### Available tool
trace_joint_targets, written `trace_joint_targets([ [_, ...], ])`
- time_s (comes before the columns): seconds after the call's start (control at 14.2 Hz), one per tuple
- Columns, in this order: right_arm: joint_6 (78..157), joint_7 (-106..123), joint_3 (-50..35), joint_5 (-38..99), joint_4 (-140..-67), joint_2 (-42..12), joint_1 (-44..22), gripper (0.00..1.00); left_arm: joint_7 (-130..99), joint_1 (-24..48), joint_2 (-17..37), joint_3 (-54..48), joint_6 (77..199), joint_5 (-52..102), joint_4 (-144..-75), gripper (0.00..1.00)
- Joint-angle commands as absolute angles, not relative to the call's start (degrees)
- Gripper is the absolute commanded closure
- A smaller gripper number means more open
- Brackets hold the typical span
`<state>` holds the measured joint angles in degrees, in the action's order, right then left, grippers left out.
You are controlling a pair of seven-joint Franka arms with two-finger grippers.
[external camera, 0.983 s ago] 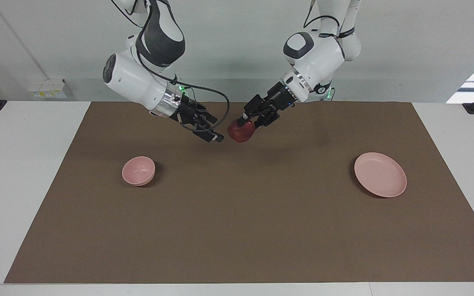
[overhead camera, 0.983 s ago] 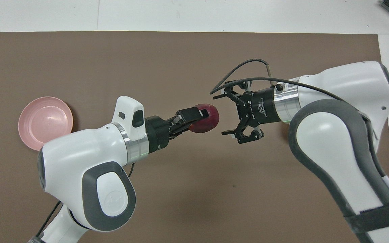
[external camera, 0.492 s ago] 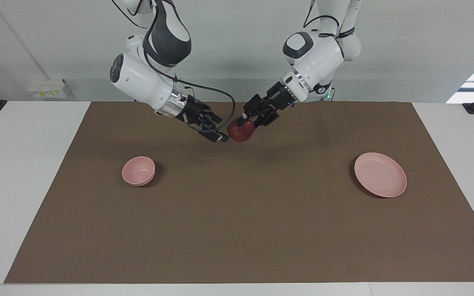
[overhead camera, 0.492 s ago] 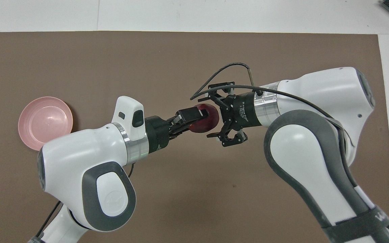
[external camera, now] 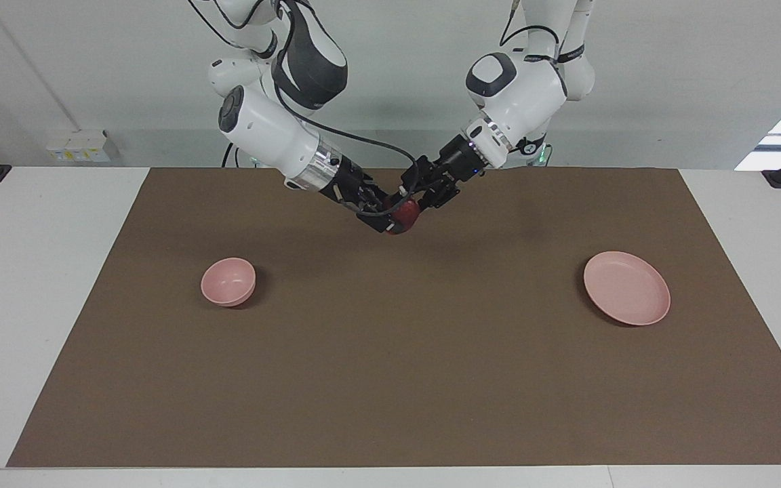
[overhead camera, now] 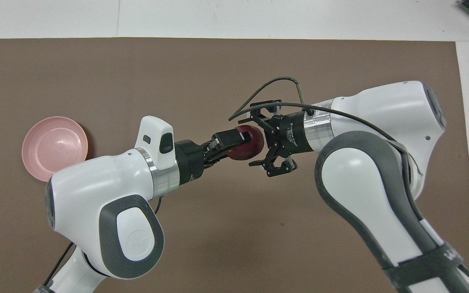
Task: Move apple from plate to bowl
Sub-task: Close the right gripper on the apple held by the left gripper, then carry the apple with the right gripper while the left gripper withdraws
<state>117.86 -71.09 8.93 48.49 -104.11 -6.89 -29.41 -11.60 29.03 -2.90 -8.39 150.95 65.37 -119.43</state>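
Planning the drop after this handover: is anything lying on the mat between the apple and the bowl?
Nothing visible does. The apple hangs in the left claw above mid-mat, the open right claw around it. The brown mat toward the bowl lies bare; the plate sits at the left arm's end.

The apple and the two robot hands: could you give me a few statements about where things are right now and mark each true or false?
1. The apple is held up in the air by the left gripper. True.
2. The plate has the apple on it. False: it is empty.
3. The right gripper is open, its fingers around the apple. True.
4. The apple sits in the bowl. False: the bowl is empty.
5. The bowl sits on the plate. False: they lie far apart on the brown mat.
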Motion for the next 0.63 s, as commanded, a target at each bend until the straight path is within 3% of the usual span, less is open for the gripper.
trace_joint_targets([
  [0.0,118.4,-71.7,9.1,49.7,-104.2,-7.2,-30.4,0.19,-12.0,29.9,-3.4,-7.8,151.6,66.2,-119.8,1.0],
  [0.07,118.5,-71.6,9.1,49.7,-104.2,-7.2,-30.4,0.43,-12.0,29.7,-3.4,-7.8,151.5,66.2,-119.8,1.0],
  [0.14,118.5,-71.3,9.1,49.7,-104.2,-7.2,-30.4,0.76,-11.9,29.7,-3.4,-7.8,151.5,66.2,-119.8,1.0],
  [0.21,118.5,-71.4,9.1,49.7,-104.2,-7.2,-30.4,1.0,-11.9,29.6,-3.4,-7.8,151.4,66.2,-119.8,1.0],
  [0.42,117.6,-71.4,9.1,49.7,-104.0,-7.3,-29.8,1.0,-11.8,29.5,-3.4,-7.8,151.3,66.1,-119.8,1.0],
  [0.49,117.6,-71.4,9.1,49.7,-103.9,-7.3,-29.8,1.0,-11.8,29.5,-3.4,-7.8,151.3,66.1,-119.8,0.96],
  [0.56,117.6,-71.5,9.1,49.7,-103.7,-7.5,-29.8,1.0,-11.8,29.4,-3.4,-7.8,151.3,66.1,-119.7,0.75],
])
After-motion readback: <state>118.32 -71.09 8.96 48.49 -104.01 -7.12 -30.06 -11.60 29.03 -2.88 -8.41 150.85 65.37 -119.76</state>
